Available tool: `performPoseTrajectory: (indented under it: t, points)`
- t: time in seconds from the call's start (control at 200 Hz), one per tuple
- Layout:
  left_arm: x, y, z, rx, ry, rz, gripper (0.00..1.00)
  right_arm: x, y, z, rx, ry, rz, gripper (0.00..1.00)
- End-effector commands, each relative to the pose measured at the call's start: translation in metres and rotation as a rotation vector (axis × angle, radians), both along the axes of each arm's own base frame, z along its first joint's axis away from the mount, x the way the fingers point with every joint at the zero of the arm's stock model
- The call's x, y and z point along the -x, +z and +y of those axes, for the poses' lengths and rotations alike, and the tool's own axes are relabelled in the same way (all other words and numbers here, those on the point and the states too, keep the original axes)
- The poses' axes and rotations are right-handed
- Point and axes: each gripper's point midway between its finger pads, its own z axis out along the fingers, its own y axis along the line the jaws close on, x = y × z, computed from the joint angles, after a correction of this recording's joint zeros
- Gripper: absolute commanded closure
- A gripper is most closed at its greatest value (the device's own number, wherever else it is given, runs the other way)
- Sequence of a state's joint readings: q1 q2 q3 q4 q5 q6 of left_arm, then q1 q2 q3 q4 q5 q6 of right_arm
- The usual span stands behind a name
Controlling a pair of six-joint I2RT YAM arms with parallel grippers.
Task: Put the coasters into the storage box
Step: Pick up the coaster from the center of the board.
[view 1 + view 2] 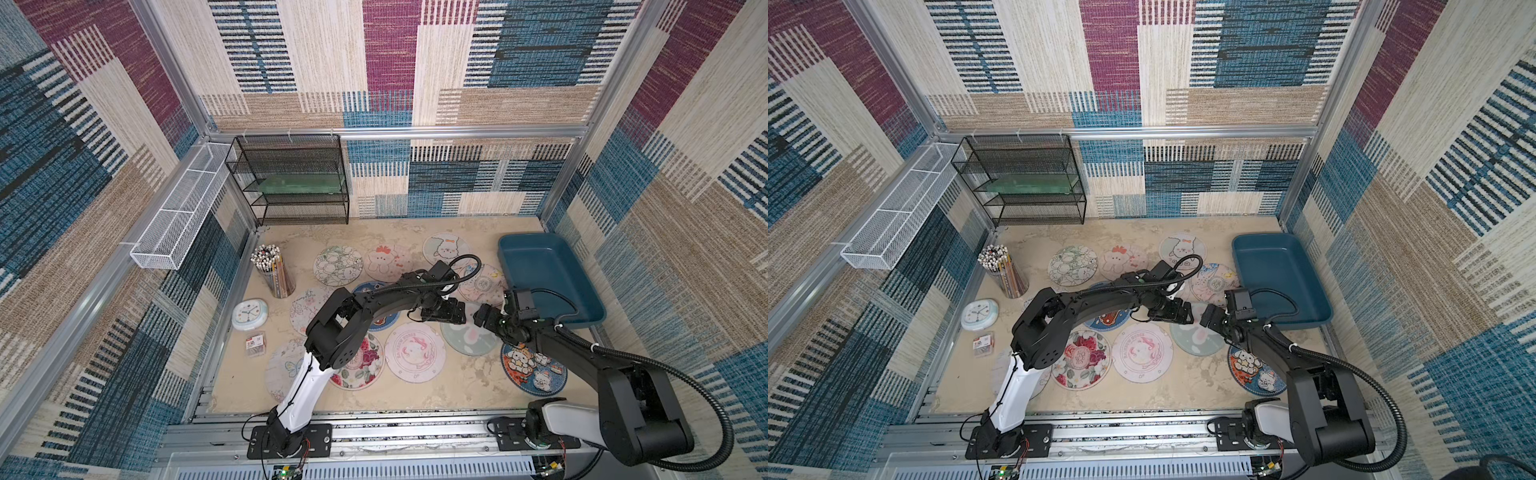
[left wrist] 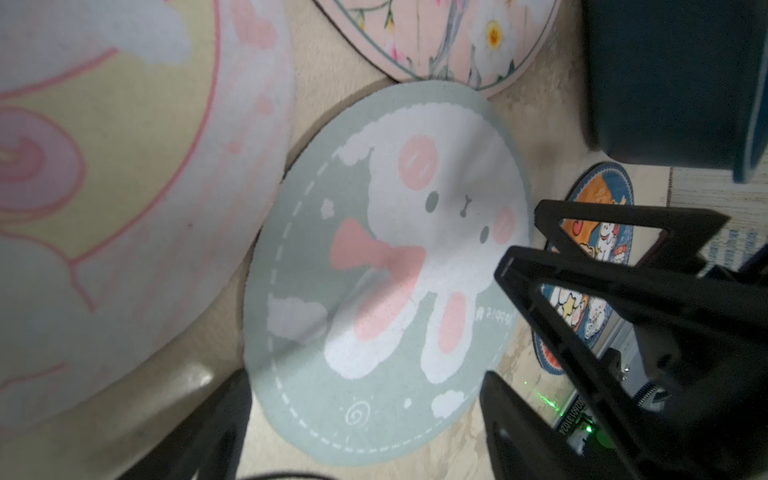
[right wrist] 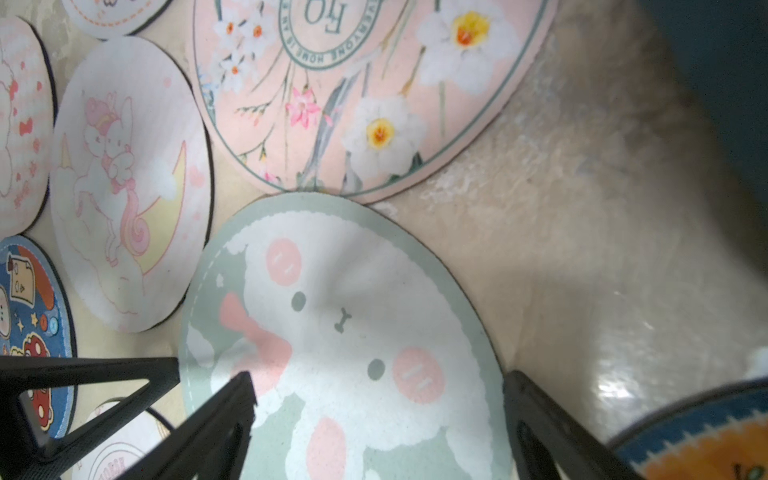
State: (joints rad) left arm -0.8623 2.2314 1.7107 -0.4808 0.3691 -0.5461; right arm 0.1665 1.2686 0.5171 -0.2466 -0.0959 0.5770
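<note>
Coasters [image 1: 414,351] lay on the tabletop [image 1: 457,390], outside the box [image 1: 540,270].
My left jaws and right jaws hung spread over the green coaster [image 1: 469,338]; pencils [image 1: 266,253] filled the cup [image 1: 283,286].

Butterfly coaster [image 1: 280,374] half behind left arm [image 1: 309,382]

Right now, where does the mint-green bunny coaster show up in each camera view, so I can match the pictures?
Top view: mint-green bunny coaster mid-table, off the storage box near corner.
Top view: same spot.
Left wrist: centre of the picture.
Right wrist: under the open right gripper, running off the frame.
Shared landmark: pink daffodil coaster, right beside it in every view.
</note>
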Motion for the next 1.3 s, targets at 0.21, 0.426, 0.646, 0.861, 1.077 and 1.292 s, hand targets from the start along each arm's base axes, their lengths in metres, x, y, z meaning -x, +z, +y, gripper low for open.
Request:
performPoseTrajectory:
  t: [0.21,0.426,0.646,0.861,1.077,1.292]
  points:
    - [0.005,-0.013,0.008,-0.049,-0.014,0.013,0.14,0.015,-0.01,0.025,-0.071,0.069,0.074,0.01]
    - [0.005,-0.012,0.007,-0.049,-0.013,0.01,0.14,0.015,-0.008,0.02,-0.056,0.051,0.068,0.05]
    - [0.005,-0.012,0.008,-0.051,-0.014,0.01,0.14,0.009,0.0,0.021,-0.062,0.057,0.034,0.21]
    - [0.005,-0.012,0.007,-0.051,-0.016,0.009,0.14,0.003,0.007,0.025,-0.059,0.078,0.007,0.36]
    - [0.006,-0.013,0.007,-0.05,-0.019,0.011,0.14,-0.001,0.012,0.028,-0.05,0.095,-0.01,0.67]
    - [0.005,-0.009,0.009,-0.054,-0.029,-0.003,0.14,-0.005,0.021,0.024,-0.011,0.11,-0.021,0.97]
